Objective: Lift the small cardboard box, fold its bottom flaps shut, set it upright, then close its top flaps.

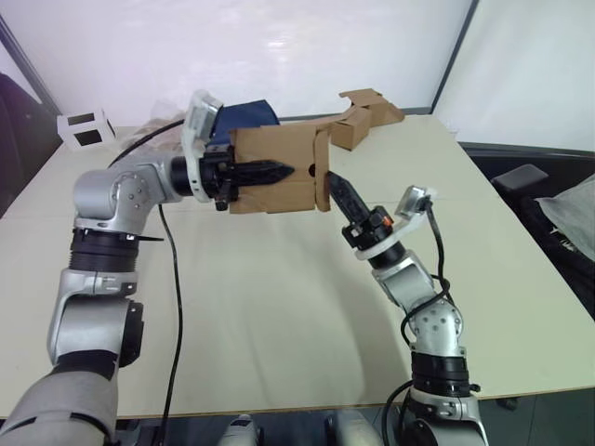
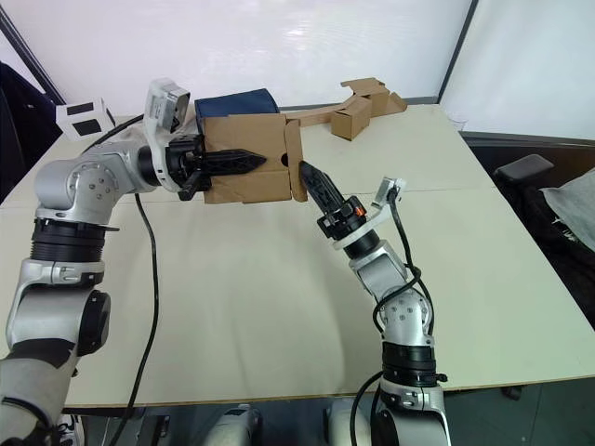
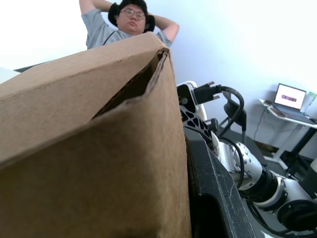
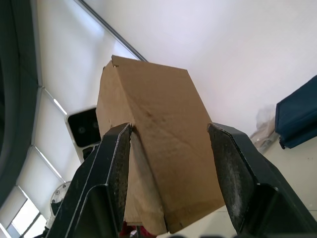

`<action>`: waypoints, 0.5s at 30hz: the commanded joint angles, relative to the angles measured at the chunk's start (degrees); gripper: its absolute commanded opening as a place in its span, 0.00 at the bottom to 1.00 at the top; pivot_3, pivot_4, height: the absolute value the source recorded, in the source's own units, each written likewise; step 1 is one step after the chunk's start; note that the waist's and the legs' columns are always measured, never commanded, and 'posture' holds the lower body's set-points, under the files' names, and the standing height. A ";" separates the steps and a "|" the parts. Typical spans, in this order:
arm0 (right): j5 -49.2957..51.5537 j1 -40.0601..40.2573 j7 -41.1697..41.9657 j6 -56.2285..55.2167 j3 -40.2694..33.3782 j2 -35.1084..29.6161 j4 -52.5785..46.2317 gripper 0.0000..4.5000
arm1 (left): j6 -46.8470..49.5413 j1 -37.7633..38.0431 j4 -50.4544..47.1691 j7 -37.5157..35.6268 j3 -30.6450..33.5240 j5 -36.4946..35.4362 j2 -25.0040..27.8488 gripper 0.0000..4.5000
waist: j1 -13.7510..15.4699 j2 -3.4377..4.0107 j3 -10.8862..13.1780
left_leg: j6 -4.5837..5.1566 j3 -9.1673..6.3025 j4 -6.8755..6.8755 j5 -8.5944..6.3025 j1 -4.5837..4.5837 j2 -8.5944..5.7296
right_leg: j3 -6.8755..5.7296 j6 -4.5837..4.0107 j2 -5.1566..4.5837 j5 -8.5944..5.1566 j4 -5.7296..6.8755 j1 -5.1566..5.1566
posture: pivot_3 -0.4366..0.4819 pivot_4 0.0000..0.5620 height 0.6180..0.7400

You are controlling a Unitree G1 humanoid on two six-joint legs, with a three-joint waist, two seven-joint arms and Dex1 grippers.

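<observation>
The box [image 1: 279, 167] is off the table [image 1: 279, 307], held in the air above its far half and turned on its side. The left gripper [image 1: 270, 172] pinches it: one black finger [image 1: 265, 171] lies flat along the wall that faces the camera, and the left wrist view shows cardboard pressed right against that finger, so the jaws are clamped on a wall of the box. At the box's right end a flap [image 1: 322, 167] stands nearly closed, a thin edge of cardboard running top to bottom. In the left wrist view a dark slit is open where the flaps meet at a corner.

The right gripper [image 1: 340, 193] points up and leftward at that end of the box, its tips just at the right edge of the flap, about halfway up. Its jaws are partly open; in the right wrist view the two fingers [image 4: 114, 173] stand on either side of the box's end, with the box between them but not squeezed. Whether a fingertip touches the flap cannot be told.

Farther back on the table lie a brown box with a long strip [image 1: 358, 119], a dark blue bag [image 1: 246, 115] behind the held box, and a white box with black squares [image 1: 85, 130] at the far left corner. A black cable [image 1: 177, 307] trails across the table's left side. In the left wrist view a person [image 3: 126, 22] sits with hands behind the head.
</observation>
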 commanded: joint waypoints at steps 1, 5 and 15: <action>1.04 -0.86 0.11 0.15 -0.20 -0.01 -1.01 0.56 | -0.11 -0.95 -1.83 -0.94 1.30 -1.03 0.68 0.00 | -0.02 0.00 0.00 | 0.00 0.00 0.00 0.00 0.00 0.00 | 0.00 0.00 0.00 0.00 0.00 0.00 | 0.48 0.27 1.00; 0.62 -0.63 0.30 0.37 0.40 0.10 -1.20 0.56 | -0.20 -1.07 -1.69 -0.95 1.24 -0.90 0.70 0.00 | -0.07 0.00 0.00 | 0.00 0.00 0.00 0.00 0.00 0.00 | 0.01 0.00 0.01 0.00 0.01 -0.01 | 0.48 0.27 1.00; -1.82 -0.63 -0.29 -1.17 1.53 0.92 -0.74 0.56 | -0.55 -0.87 -1.88 -0.75 0.54 -0.32 0.26 0.00 | -0.05 0.00 0.00 | 0.00 0.00 0.00 0.00 0.00 0.00 | 0.01 0.00 0.00 0.00 0.01 -0.01 | 0.48 0.27 1.00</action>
